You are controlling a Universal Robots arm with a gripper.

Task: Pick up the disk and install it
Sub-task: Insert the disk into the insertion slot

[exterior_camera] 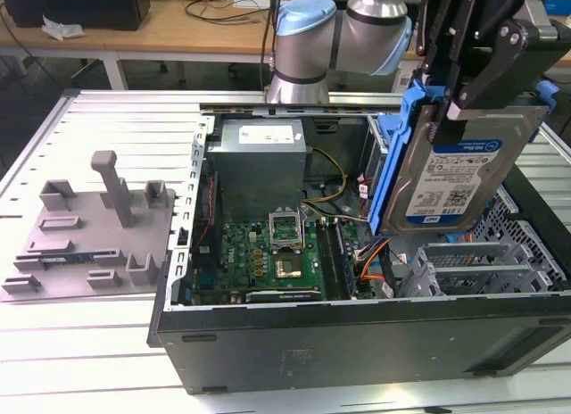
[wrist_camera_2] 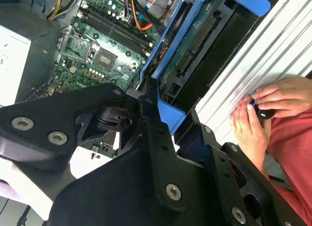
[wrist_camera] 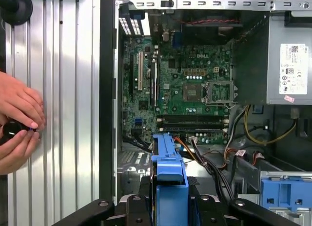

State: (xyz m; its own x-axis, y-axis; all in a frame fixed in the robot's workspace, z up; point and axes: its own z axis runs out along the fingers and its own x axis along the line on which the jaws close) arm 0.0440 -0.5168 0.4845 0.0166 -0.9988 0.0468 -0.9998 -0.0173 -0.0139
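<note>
The disk [exterior_camera: 464,169] is a silver hard drive with a blue-and-white label in a bright blue carrier. It hangs upright and tilted above the open computer case [exterior_camera: 357,320], over its side at the exterior view's right. My gripper [exterior_camera: 466,106] is shut on the disk's upper edge, its black fingers [exterior_camera: 486,70] clamping the carrier from above. In the second wrist view the disk [wrist_camera_2: 187,60] is edge-on, showing its green circuit board, with the gripper [wrist_camera_2: 146,106] clamped on the blue frame. In the first wrist view the carrier's blue edge [wrist_camera: 168,170] sticks out between the fingers, over the case interior.
Inside the case lie the motherboard [exterior_camera: 277,249], a grey power supply [exterior_camera: 259,155] and a metal drive cage [exterior_camera: 473,267]. A grey fixture [exterior_camera: 98,227] stands on the slatted table at the exterior view's left. A person's hands [wrist_camera: 17,119] hold a small black object beside the case.
</note>
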